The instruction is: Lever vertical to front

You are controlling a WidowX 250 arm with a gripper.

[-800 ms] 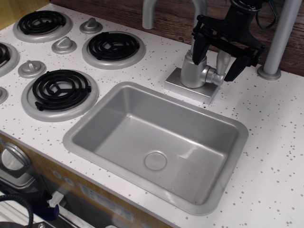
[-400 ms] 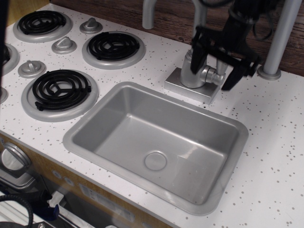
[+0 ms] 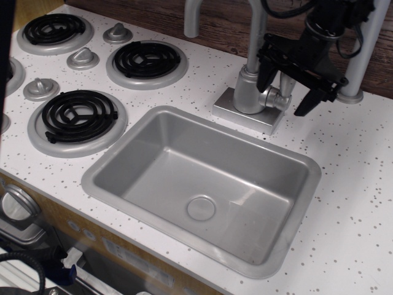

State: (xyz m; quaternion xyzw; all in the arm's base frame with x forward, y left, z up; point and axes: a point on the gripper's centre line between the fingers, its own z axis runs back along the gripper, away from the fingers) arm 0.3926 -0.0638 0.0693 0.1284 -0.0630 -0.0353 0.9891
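Observation.image looks down across the speckled counter: nearest sits the empty grey sink (image 3: 202, 184), with the black coil burners (image 3: 77, 115) off to the left. Behind the sink stands the faucet base (image 3: 249, 92), and on its right side stub rises the lever (image 3: 286, 85), upright and partly hidden. The gripper (image 3: 288, 83) hangs over it with its black fingers (image 3: 312, 98) spread wide, one ahead of the lever and one beyond it, neither clearly touching. Farther back are the curved spout (image 3: 195, 15) and a grey post (image 3: 356, 55).

As I see it, the risk is that the fingers close off-centre or too high, so the flat bar slips out as it is swung forward, or a finger knocks the faucet body instead.

Compared with the earlier frames, the gripper has come down slightly, with barely any sideways shift.
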